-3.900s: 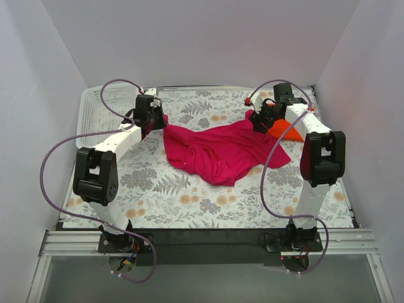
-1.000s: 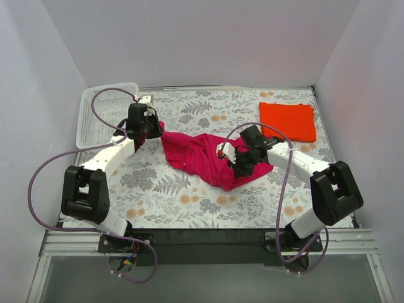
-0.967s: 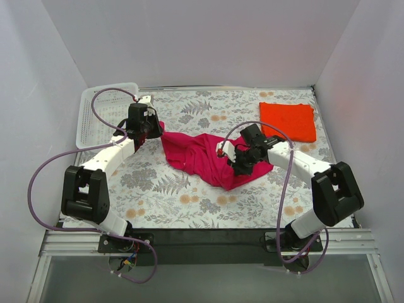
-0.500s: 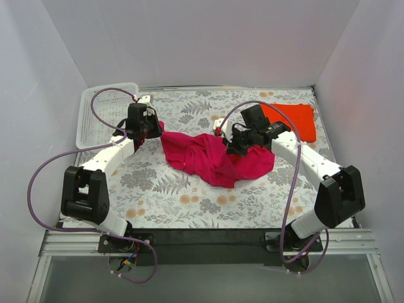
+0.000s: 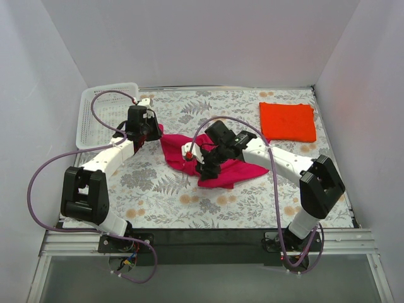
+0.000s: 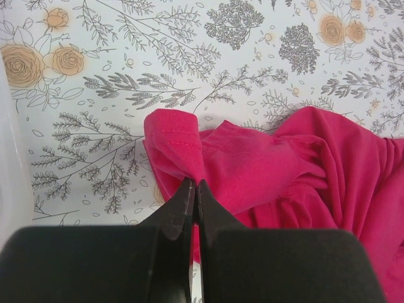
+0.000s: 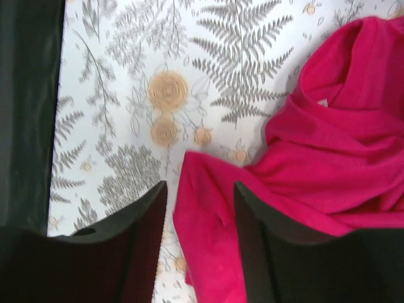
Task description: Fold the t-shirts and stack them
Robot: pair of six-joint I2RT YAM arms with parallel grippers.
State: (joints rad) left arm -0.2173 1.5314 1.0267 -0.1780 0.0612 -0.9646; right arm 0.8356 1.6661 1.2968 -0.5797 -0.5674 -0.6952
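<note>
Since a second ago my right arm has swept leftward across the table [image 5: 158, 205], carrying the right side of the magenta t-shirt [image 5: 178, 151] over its middle, and my jaws have parted there. My left arm has not shifted.

A floral cloth covers the table. The magenta t-shirt lies at its centre, unfolded, bunched into a narrow heap of rolls and creases, its right half doubled over the rest. It is plain, saturated pink, with a line of stitching visible along one hem in my left wrist view.

A white perforated basket [image 5: 95, 113] sits in the far left corner. The orange-red t-shirt [image 5: 288, 121] lies in the far right corner, well apart from the pink one, already folded into a flat rectangle.

My left gripper [image 6: 193, 192] is clenched on the stitched hem at the shirt's far left end. My right gripper [image 7: 201, 189] hangs over the near edge of the heap with its fingers apart, a loose flap of pink cloth lying between them, not clamped.

I judge the cloth light, limp and not slippery. It will sag and crumple wherever it is unsupported, so the best holds are hems, corners or shoulder seams, pinching one layer and pulling it taut between both grippers.
</note>
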